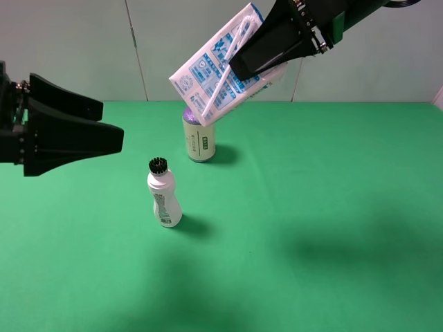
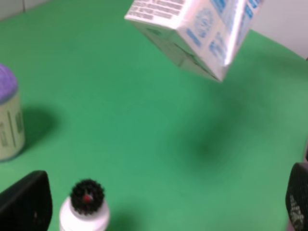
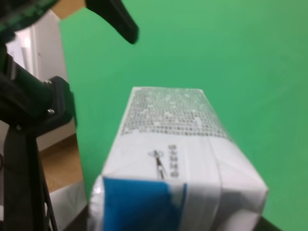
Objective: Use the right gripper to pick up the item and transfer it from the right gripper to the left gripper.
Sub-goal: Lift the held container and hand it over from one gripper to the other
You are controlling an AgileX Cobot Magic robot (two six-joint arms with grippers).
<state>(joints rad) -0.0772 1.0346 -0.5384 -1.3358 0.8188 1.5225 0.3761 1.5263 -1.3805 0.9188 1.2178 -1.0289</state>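
The item [image 1: 218, 69], a white milk carton with blue print, hangs tilted in the air above the far middle of the green table. My right gripper [image 1: 243, 62] comes in from the upper right and is shut on its upper end. The right wrist view shows the item [image 3: 173, 159] close up, with its blue patch nearest the camera. At the left edge my left gripper [image 1: 113, 124] stands open and empty, pointing right, well apart from the carton. In the left wrist view the item [image 2: 192, 33] floats ahead of the left gripper [image 2: 161, 207], between and beyond its wide-spread fingers.
A white bottle with a black brush cap [image 1: 164, 197] [image 2: 85, 207] stands on the green cloth, left of centre. A cream cylinder with a purple top [image 1: 199, 138] [image 2: 7, 120] stands behind it, directly under the carton. A pale wall closes the back.
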